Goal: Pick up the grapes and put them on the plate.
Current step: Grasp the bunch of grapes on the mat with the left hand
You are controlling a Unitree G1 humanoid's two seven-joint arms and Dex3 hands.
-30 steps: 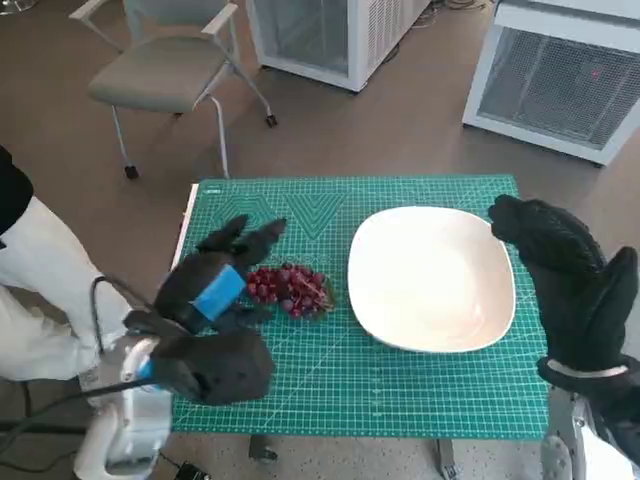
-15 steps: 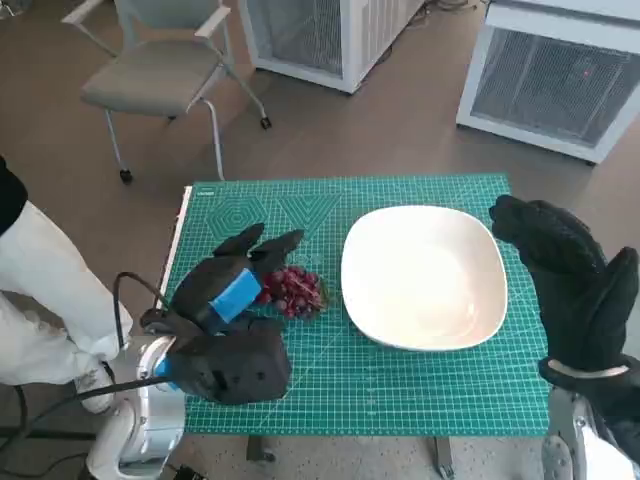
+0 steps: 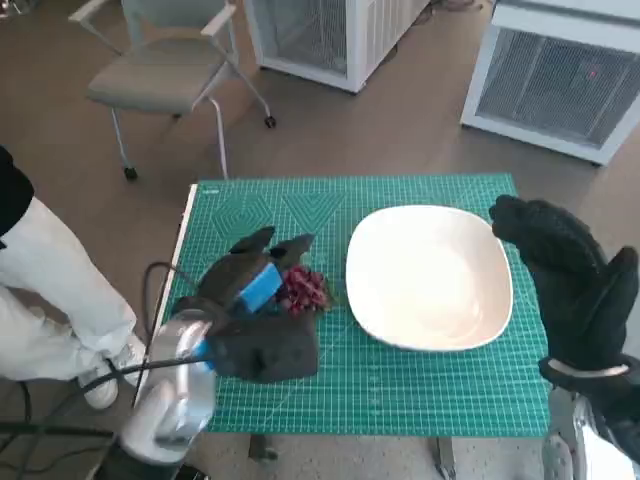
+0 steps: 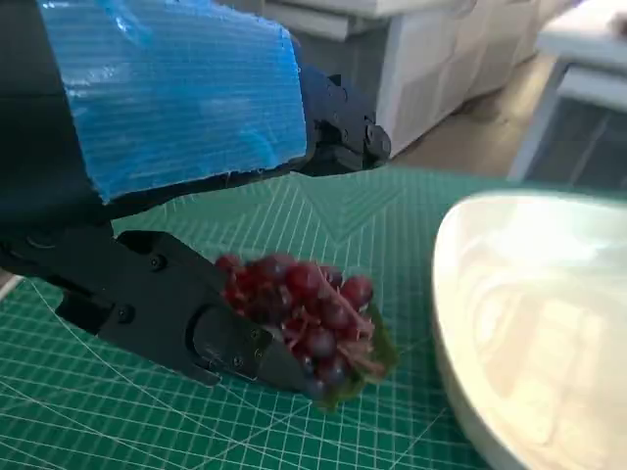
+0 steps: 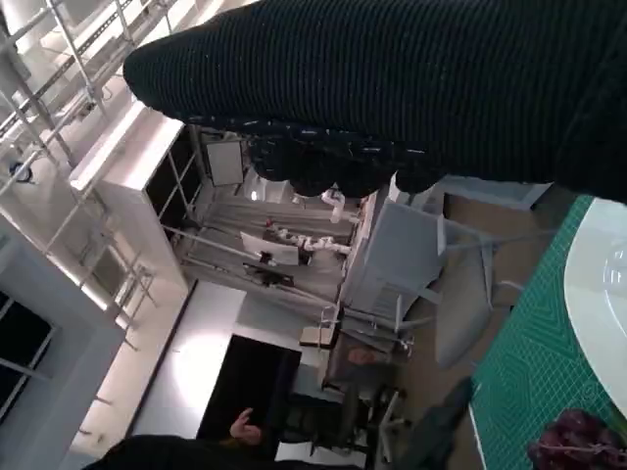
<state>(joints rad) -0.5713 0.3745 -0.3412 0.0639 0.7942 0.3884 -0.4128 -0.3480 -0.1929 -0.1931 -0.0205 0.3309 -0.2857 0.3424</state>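
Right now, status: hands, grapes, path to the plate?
Left hand around grapes, which lie on the mat. Right hand idle beside white plate, holding nothing. Path to plate unobstructed.

I count one bunch of grapes (image 3: 303, 289). One white plate (image 3: 430, 277). One green cutting mat (image 3: 400, 385) on one table. Two hands: left hand (image 3: 252, 285), right hand (image 3: 560, 270). One chair (image 3: 160, 75). Two white cabinets (image 3: 330, 35) on floor. One person (image 3: 45, 290) at left edge.
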